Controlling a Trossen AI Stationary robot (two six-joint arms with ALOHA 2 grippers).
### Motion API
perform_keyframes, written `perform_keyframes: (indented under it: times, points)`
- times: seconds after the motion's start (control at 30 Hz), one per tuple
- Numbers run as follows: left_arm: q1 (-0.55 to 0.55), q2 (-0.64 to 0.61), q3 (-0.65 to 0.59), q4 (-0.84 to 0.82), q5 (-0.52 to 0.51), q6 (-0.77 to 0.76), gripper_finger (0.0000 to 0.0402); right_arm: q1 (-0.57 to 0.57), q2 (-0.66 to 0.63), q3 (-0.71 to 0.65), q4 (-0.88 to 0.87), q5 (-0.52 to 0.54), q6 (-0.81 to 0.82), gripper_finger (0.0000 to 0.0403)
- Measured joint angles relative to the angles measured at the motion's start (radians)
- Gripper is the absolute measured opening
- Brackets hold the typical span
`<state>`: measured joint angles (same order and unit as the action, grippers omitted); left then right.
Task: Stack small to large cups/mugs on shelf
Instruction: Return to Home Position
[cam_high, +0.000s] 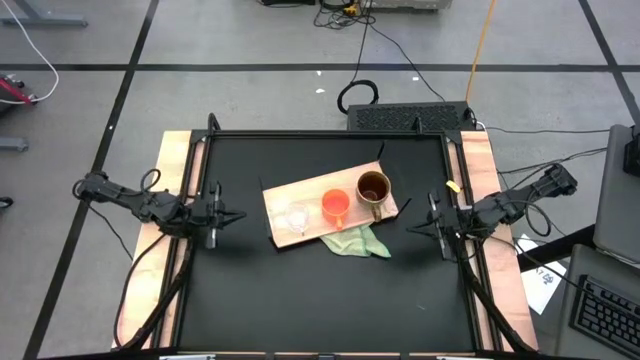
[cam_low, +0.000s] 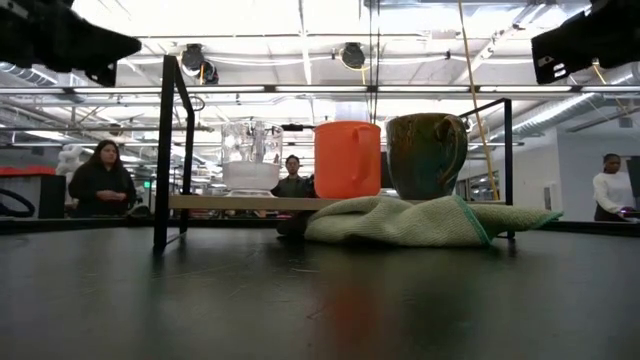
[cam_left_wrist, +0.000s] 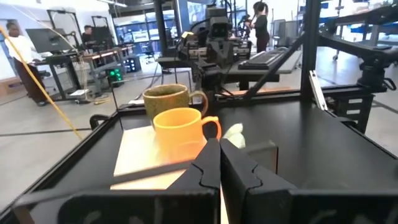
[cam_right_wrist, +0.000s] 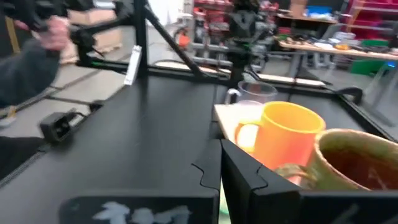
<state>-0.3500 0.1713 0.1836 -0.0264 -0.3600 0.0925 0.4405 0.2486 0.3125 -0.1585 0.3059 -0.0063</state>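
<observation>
Three vessels stand in a row on the light-wood board (cam_high: 312, 190) at the table's middle. The clear glass cup (cam_high: 297, 215) is leftmost, the orange mug (cam_high: 335, 205) in the middle, and the olive-brown mug (cam_high: 373, 188) on the right. In the low view the glass cup (cam_low: 250, 160), the orange mug (cam_low: 347, 160) and the olive mug (cam_low: 427, 155) all stand upright. My left gripper (cam_high: 235, 215) hovers shut left of the board. My right gripper (cam_high: 412, 228) hovers shut right of it. Neither touches anything.
A pale green cloth (cam_high: 357, 241) lies bunched at the board's near right edge, partly under it (cam_low: 420, 222). Black frame posts (cam_low: 165, 150) stand at the table's near corners. People are in the room beyond. The dark tabletop (cam_high: 320, 300) stretches in front of the board.
</observation>
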Motion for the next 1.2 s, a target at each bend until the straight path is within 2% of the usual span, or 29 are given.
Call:
perform_keyframes:
  times: [0.13, 0.47, 0.67, 0.8, 0.93, 1.2]
  points:
    - [0.0, -0.047, -0.033, -0.027, 0.002, 0.007, 0.0, -0.018, -0.012, -0.019, 0.025, -0.074, -0.021, 0.0]
    - [0.0, -0.115, -0.048, -0.116, 0.003, -0.001, 0.0, -0.062, -0.016, -0.064, 0.042, -0.09, 0.017, 0.0]
    - [0.0, -0.116, -0.048, -0.146, 0.005, -0.015, 0.0, -0.063, -0.016, -0.118, 0.135, -0.181, 0.021, 0.0]
    - [0.0, -0.116, -0.048, -0.157, 0.008, -0.018, 0.0, -0.062, -0.016, -0.136, 0.132, -0.185, 0.03, 0.0]
    - [0.0, -0.116, -0.048, -0.178, 0.008, -0.023, 0.0, -0.062, -0.016, -0.151, 0.132, -0.245, 0.042, 0.0]
    - [0.0, -0.116, -0.048, -0.182, 0.029, -0.071, 0.0001, -0.062, -0.016, -0.154, 0.169, -0.252, 0.047, 0.0]
